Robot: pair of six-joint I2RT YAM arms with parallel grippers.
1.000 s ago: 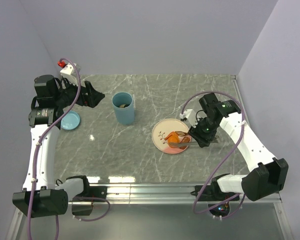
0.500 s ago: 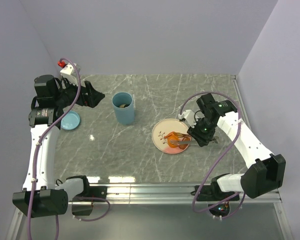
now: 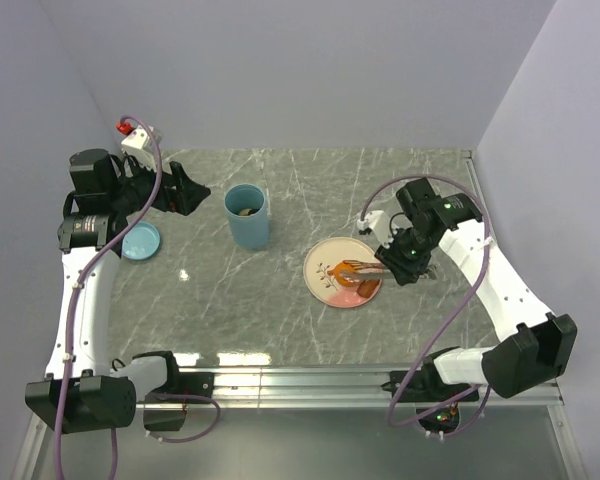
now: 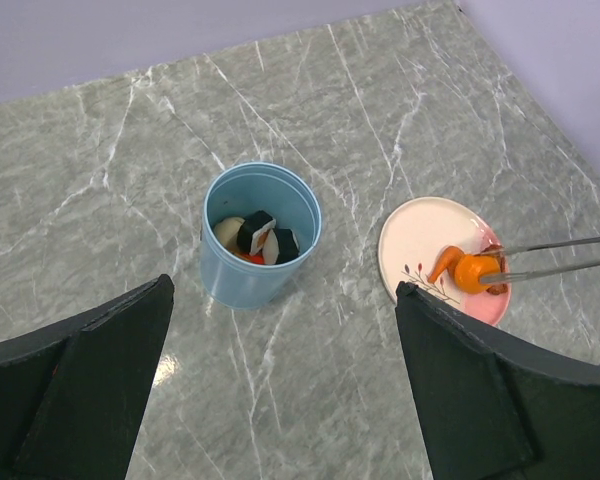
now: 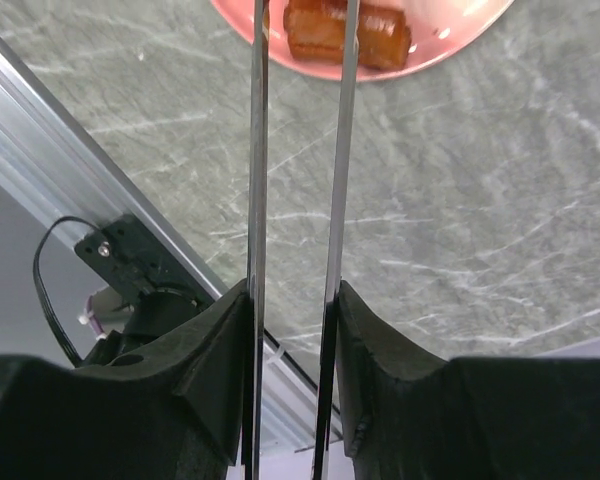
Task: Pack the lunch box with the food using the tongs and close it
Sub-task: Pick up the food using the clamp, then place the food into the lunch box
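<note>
- Firmly, the right gripper (image 5: pixel 292 300) clamps the tongs (image 5: pixel 257 150), one finger pressed against each thin arm.
- The tong arms reach out over the plate (image 4: pixel 420 235), their tips on either side of the orange round (image 4: pixel 472 272); whether they pinch it I cannot tell.
- A sausage (image 5: pixel 345 35) lies on the plate under the arms.
- The box (image 4: pixel 260 290) stands upright, well left of the plate, uncovered, with rolls (image 4: pixel 255 232) and a beige round (image 4: pixel 228 232) inside.
- The left gripper (image 3: pixel 185 190) hangs wide open and empty, left of the box.
- The lid (image 3: pixel 140 241) lies flat near the table's left edge.
- Grey marble table (image 3: pixel 280 300), plain lilac walls (image 3: pixel 300 70).
</note>
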